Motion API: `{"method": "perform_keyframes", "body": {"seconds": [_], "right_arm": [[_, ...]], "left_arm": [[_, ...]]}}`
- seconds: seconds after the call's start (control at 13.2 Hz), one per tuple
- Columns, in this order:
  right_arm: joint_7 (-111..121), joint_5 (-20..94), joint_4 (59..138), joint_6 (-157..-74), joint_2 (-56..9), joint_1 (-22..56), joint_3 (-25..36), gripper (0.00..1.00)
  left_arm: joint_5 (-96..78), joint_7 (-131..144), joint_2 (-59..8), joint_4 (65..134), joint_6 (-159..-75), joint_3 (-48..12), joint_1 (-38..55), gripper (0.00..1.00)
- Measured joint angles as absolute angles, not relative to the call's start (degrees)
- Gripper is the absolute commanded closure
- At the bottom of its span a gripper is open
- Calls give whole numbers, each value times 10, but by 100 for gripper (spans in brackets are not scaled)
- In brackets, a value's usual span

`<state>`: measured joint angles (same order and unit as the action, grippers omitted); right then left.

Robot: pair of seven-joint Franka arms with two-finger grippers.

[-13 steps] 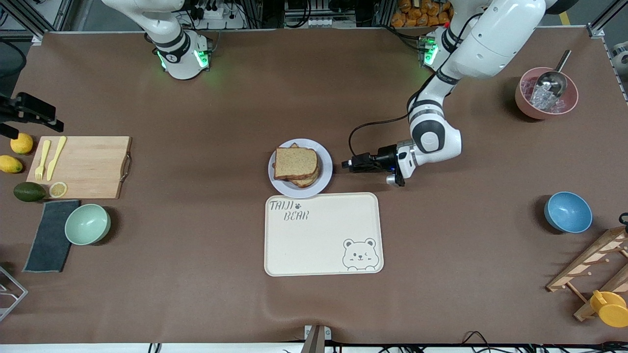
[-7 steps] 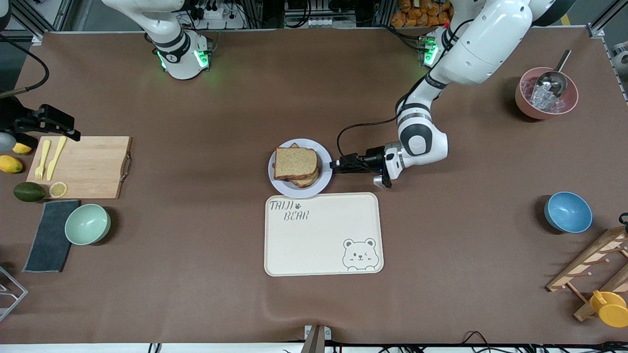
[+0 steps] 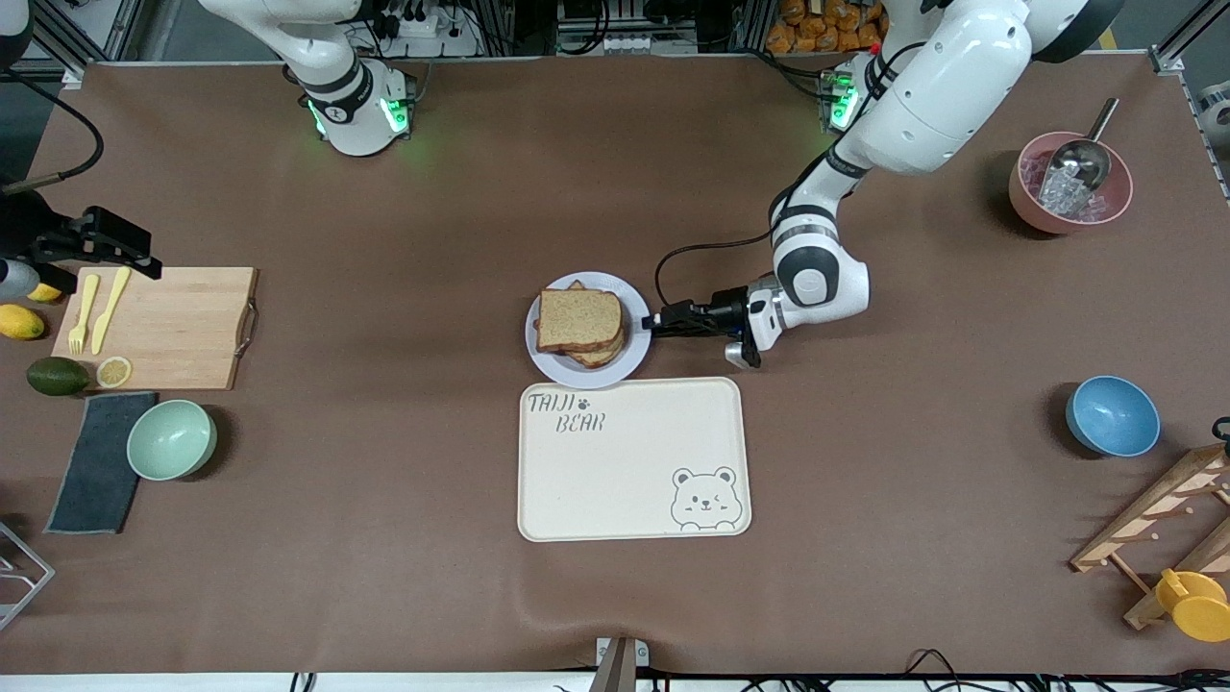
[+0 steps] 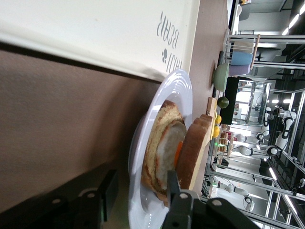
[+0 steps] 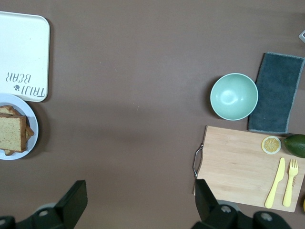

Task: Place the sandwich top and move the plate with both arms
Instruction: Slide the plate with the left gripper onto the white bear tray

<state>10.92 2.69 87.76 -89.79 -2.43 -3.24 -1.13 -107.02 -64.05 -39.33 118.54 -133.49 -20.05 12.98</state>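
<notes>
Since a second ago your left gripper [image 3: 650, 321] has slid across the brown table toward the small round lavender-white plate [image 3: 634, 358], and its tips now sit at the plate's rim on the side toward the left arm's end of the table. Its wrist view shows one finger [image 4: 174, 191] above the rim and the other [image 4: 107, 188] below it, with the jaws partly closed and a gap still visible around the rim, so you have no firm hold yet. The brown wholemeal sandwich top [image 3: 578, 319] already lies on the stack in the middle of the plate, above the egg slice, so placing looks done and the plate move is the step in hand. Your right gripper [image 3: 110, 240] waits up over the wooden cutting board [image 3: 183, 327] at the right arm's end of the table, jaws wide apart and empty. Close the left fingers squarely on the rim only, not on the bread. I would bring the right gripper to the plate's rim on the right arm's side before lifting, then raise both together and level, since the stacked slices look apt to slide. The cream rectangular bear tray [image 3: 625, 500] lies just beside the plate, nearer the front camera, and is a likely destination.
</notes>
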Motion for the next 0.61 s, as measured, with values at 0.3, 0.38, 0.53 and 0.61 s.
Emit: {"method": "perform_keyframes", "body": {"seconds": [0.3,0.38,0.53,0.61], "right_arm": [[91,27,878,-908,-24,-30,-11,0],[89,26,878,-909,-24,-30,-11,0],[86,26,878,-911,-24,-29,-11,0],[86,26,878,-911,-24,-29,-11,0]], "left_arm": [[-1087,-673,-407,1183,-1334,-200,136,96],[-1087,-673,-407,1182,-1335,-200,136,100],[-1087,-674,-408,1180,-1335,-200,135,100],[-1087,-681,-407,1179,-1330,-200,134,100]]}}
